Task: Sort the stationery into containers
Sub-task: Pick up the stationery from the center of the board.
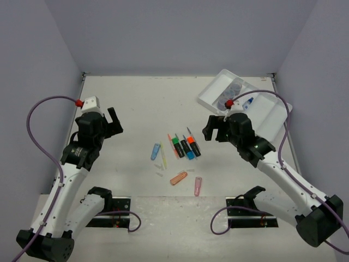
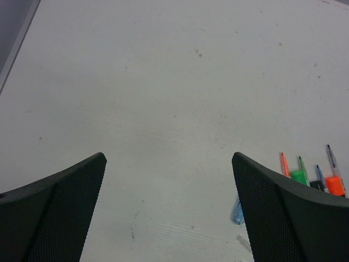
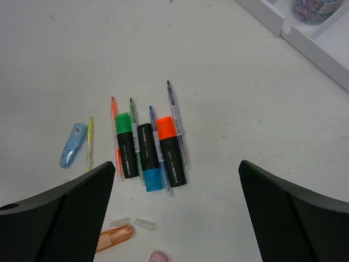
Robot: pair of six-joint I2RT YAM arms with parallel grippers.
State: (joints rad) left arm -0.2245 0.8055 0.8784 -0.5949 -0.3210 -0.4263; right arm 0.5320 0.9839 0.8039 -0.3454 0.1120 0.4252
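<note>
The left jaws and right jaws are both standing wide, holding nothing. The right is hanging just right of the highlighters; the left is well left of them. Round pots are sitting in the white moulded tray, beyond-right of the highlighters. Highlighters, thin pens and translucent capsules are lying unsorted on the matte table. Judged barely begun.

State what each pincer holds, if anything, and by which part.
Nothing is held: the left pincer and the right pincer both stand open and empty, with the highlighters lying untouched.
</note>
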